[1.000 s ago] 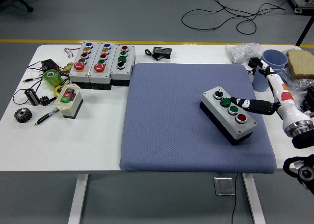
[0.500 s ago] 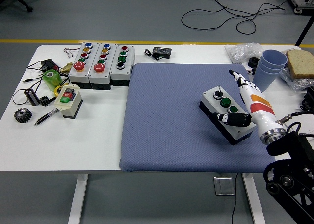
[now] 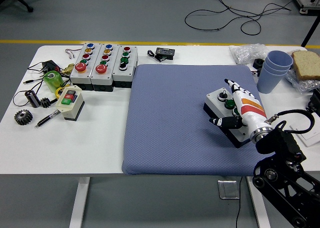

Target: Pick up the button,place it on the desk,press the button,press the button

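I see the white table (image 3: 100, 143) with a blue-grey mat (image 3: 175, 118) spread over its right half. The grey button box (image 3: 222, 105) sits on the right part of that mat, lying flat and set diagonally, part of its top hidden under my right hand (image 3: 240, 108). The right hand lies over the box with its fingers extended along the lid and the thumb (image 3: 220, 121) reaching across the near-left side; I cannot tell whether a fingertip is actually bearing on a button, and I see no closed grasp around the box. One green button (image 3: 230, 104) shows just beside the fingers. Far left, three more button boxes (image 3: 103, 64) stand in a row, a small switch box (image 3: 69, 102) nearer. Stacked blue cups (image 3: 274, 70) stand right of the mat.
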`<state>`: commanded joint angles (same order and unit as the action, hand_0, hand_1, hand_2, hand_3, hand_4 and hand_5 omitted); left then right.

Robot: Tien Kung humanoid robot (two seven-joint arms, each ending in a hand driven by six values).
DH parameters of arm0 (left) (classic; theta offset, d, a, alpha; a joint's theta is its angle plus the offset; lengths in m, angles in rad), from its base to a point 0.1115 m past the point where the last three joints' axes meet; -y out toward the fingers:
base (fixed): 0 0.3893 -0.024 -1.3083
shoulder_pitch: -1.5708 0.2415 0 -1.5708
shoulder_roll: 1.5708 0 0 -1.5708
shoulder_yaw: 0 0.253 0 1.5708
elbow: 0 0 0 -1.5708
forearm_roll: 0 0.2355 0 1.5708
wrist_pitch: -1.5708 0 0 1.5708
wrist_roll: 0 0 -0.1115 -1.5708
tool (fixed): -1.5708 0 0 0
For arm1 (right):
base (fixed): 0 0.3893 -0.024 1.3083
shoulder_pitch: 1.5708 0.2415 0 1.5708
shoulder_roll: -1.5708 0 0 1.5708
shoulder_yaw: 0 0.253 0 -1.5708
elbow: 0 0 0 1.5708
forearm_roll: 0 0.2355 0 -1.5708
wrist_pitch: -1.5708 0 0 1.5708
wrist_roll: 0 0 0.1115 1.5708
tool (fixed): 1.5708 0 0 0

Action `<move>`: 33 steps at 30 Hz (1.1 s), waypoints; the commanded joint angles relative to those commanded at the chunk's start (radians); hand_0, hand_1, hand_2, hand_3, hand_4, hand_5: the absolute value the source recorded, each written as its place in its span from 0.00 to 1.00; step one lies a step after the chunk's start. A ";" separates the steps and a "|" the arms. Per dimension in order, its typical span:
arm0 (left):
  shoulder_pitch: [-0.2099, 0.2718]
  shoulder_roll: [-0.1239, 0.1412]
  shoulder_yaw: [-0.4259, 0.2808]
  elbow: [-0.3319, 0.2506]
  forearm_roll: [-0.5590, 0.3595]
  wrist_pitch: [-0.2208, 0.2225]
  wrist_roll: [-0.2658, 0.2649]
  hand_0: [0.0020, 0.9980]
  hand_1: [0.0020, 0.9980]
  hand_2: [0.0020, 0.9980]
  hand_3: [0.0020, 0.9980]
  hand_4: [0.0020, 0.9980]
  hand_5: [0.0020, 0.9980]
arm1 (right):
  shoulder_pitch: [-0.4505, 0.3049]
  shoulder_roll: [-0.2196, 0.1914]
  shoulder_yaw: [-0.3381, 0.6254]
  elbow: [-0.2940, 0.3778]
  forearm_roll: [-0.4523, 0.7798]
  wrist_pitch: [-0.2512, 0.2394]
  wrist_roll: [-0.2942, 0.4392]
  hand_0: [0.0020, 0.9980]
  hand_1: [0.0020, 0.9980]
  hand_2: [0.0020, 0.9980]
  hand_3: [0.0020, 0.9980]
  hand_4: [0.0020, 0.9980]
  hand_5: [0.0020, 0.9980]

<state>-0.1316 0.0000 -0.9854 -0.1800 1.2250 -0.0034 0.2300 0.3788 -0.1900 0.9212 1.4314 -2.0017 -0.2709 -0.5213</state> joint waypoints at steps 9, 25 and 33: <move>-0.006 0.000 0.020 0.000 -0.020 0.007 -0.002 0.75 0.87 0.90 0.81 0.60 0.88 | 0.070 0.022 0.022 -0.091 -0.019 0.060 -0.048 1.00 0.97 1.00 1.00 1.00 0.22; -0.009 0.000 0.043 0.000 -0.038 0.007 -0.002 0.75 0.87 0.90 0.81 0.60 0.87 | 0.091 0.011 0.033 -0.124 0.064 0.162 -0.100 0.96 0.92 0.98 0.99 1.00 0.23; -0.012 0.000 0.073 0.000 -0.064 0.007 -0.005 0.75 0.87 0.90 0.81 0.59 0.87 | 0.113 -0.011 0.003 -0.119 0.047 0.215 -0.124 0.63 0.59 0.79 0.92 1.00 0.23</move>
<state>-0.1432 0.0000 -0.9120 -0.1800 1.1612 0.0033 0.2247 0.4917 -0.2008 0.9243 1.3123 -1.9544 -0.0564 -0.6454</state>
